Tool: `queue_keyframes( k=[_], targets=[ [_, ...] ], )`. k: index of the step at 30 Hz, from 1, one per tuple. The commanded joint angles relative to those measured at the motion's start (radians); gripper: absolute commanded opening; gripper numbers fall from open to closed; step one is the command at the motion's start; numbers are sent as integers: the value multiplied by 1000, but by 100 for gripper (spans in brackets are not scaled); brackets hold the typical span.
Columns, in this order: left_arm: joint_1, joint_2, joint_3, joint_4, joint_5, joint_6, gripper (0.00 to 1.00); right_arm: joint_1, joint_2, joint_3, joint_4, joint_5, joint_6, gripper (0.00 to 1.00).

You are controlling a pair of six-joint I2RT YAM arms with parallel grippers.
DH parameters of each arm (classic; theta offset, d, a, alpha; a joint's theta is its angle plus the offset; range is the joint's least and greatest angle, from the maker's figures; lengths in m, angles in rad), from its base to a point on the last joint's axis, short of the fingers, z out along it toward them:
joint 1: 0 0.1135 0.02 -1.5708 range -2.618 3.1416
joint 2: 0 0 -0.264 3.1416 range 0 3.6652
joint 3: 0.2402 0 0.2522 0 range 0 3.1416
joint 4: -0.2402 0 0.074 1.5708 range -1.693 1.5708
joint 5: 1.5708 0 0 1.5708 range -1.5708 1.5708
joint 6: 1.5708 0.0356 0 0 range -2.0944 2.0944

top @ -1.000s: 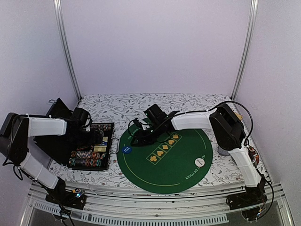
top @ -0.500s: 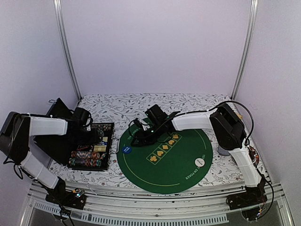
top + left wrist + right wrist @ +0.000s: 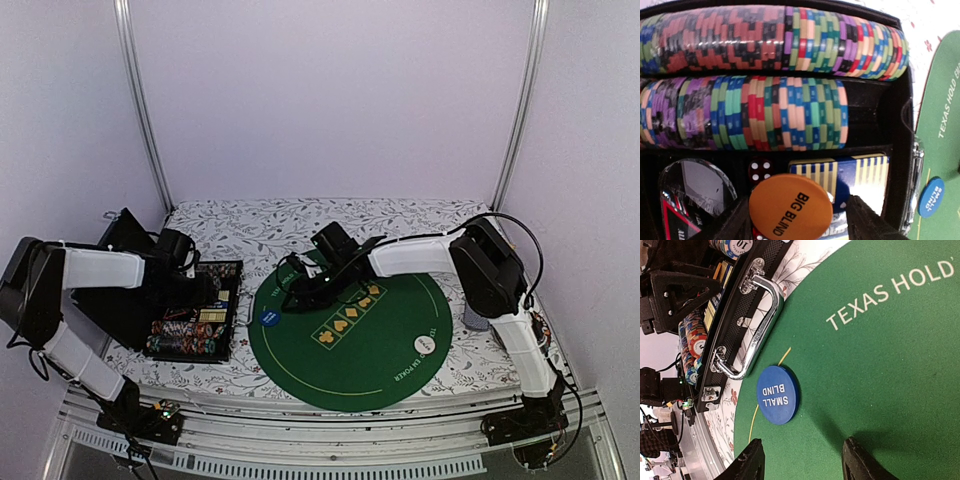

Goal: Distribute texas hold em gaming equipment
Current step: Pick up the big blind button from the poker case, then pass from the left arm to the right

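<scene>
An orange BIG BLIND disc (image 3: 791, 206) sits in the open black case (image 3: 228, 268), over a red die (image 3: 760, 170). My left gripper (image 3: 797, 225) is open around the disc, with a small gap on its right side. Two rows of striped poker chips (image 3: 755, 112) fill the case, and a blue-and-yellow card pack (image 3: 860, 175) lies beside the disc. A blue SMALL BLIND disc (image 3: 776, 394) lies flat on the left edge of the green mat (image 3: 880, 365). My right gripper (image 3: 802, 465) is open and empty just above the mat, to the right of that disc. A white disc (image 3: 425, 344) lies on the mat's right side.
The case's chrome handle (image 3: 757, 325) lies close to the mat's edge, near the blue disc. The case lid (image 3: 120, 235) stands open at the far left. A clear round disc (image 3: 695, 187) lies in the case's lower compartment. A grey object (image 3: 475, 320) sits by the mat's right edge.
My right gripper has drawn back slightly to the right, away from the blue disc that stays on the mat. The left arm has barely moved.
</scene>
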Motion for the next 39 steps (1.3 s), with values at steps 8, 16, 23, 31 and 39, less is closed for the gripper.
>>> queue_keyframes(
  k=[8,16,23,31,39],
  targets=[
    [-44,44,9,-3,-26,23,51,-17,-53,-34,-20,-14,-11,55],
    [-51,-38,8,-27,-54,29,37,-23,-69,-35,-21,-11,-14,55],
    [-56,-120,25,-63,-65,33,35,-35,-111,-49,-10,-18,-15,55],
    [-236,-244,100,-75,-118,160,32,-121,-234,-139,148,-194,46,55],
    [-566,-333,105,104,-168,428,32,-139,-348,-222,403,-376,190,55]
  ],
)
